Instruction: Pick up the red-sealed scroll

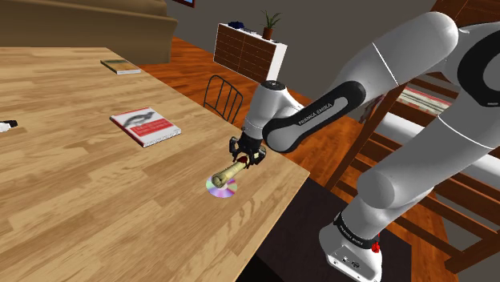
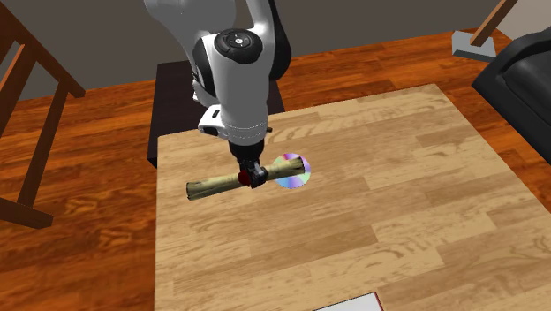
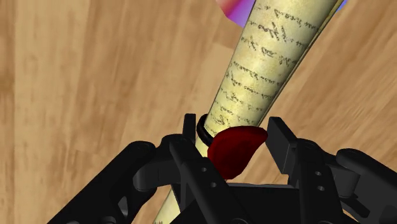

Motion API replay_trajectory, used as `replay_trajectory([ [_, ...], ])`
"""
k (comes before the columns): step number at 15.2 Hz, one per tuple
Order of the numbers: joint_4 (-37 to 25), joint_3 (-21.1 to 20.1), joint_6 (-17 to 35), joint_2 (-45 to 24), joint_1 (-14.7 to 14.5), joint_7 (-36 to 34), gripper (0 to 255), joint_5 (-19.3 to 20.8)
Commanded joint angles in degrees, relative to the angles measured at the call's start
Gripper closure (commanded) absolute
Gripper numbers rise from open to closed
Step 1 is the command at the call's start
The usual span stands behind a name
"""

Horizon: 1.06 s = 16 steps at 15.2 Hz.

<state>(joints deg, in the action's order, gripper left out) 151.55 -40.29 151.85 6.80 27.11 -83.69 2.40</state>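
Near the table (image 1: 88, 216) edge, the end effector (image 1: 243, 158) grips scroll (image 1: 227, 174); wrist view shows its script (image 3: 270, 63).

- My glossy white arm (image 1: 405, 60): rounded shells, dark joints.
- Dark forearm band carries white lettering (image 1: 319, 114), "FRANKA EMIKA".
- My all-black two-finger pincer (image 3: 235, 132): blocky, angular.
- Small red dot (image 1: 374, 247) at base.
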Motion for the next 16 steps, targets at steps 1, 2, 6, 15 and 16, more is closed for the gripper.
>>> replay_trajectory([
  [1, -0.28, 0.41, -1.36, 1.37, -0.62, 1.41, 255, -1.83],
  [2, -0.44, 0.71, -2.28, 2.3, -1.03, 2.27, 255, -2.93],
  [6, -1.28, 2.05, -6.03, 5.73, -2.56, 5.0, 255, -6.32],
  [15, -3.71, 4.64, -13.68, 11.53, -4.7, 8.4, 255, -10.13],
  [16, -3.71, 4.64, -13.69, 11.53, -4.7, 8.41, 255, -10.13],
])
